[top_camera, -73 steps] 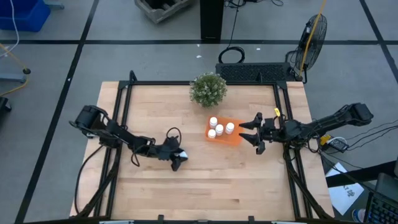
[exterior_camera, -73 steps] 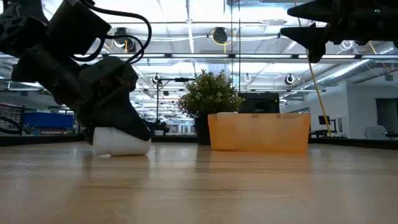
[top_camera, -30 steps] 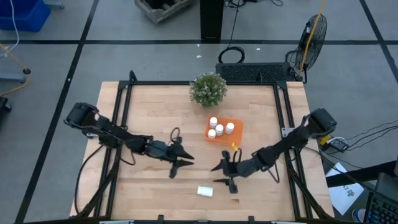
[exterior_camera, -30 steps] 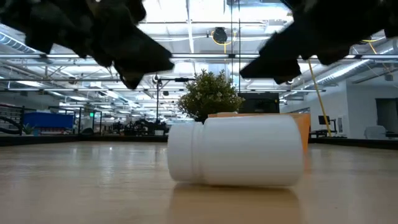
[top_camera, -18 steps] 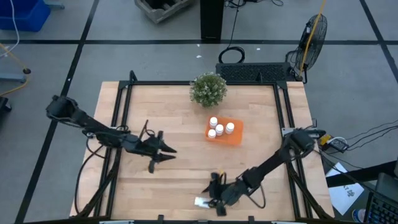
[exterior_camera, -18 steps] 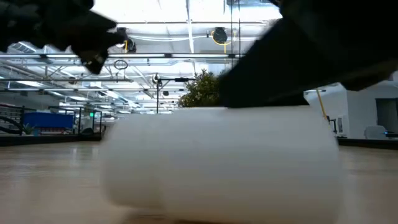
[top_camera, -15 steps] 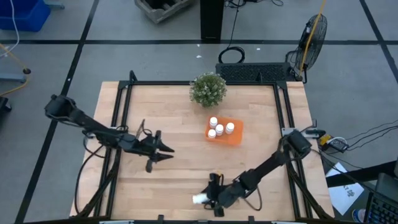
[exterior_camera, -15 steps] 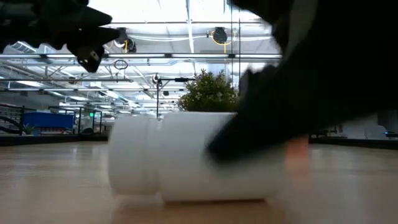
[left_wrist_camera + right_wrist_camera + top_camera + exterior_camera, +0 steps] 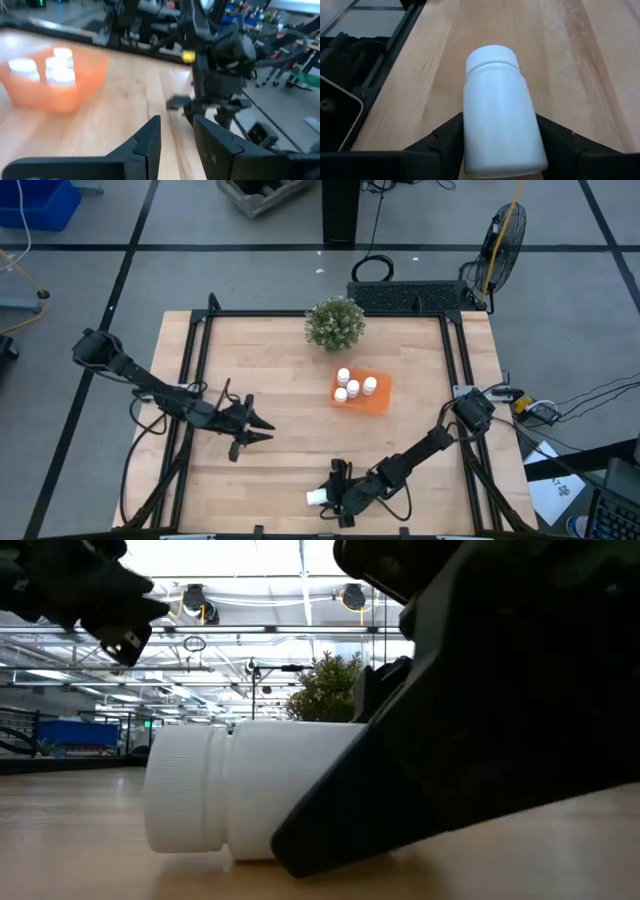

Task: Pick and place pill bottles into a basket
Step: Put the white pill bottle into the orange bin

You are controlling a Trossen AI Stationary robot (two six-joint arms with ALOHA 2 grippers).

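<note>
Since half a second ago: right gripper (image 9: 335,498) shifted slightly toward 9 o'clock along the table's near edge, fingers now closed around the body of one pill bottle (image 9: 317,499); left arm drawn back a little toward 9 o'clock. Item 1, held bottle (image 9: 499,110): lying on its side on the wooden table (image 9: 270,380), cap pointing away from the wrist, a dark finger pressed to each flank; at table height it (image 9: 235,802) appears to rest on the wood, though contact is hard to confirm. Item 2, left gripper (image 9: 252,430): above the table at 9 o'clock of centre, fingers (image 9: 147,140) parted, grasping nothing. Item 3, orange basket (image 9: 372,404): at 1 o'clock of the held bottle, holding four upright pill bottles (image 9: 352,387). Item 4, potted plant (image 9: 334,323): at 11 o'clock of the basket.
</note>
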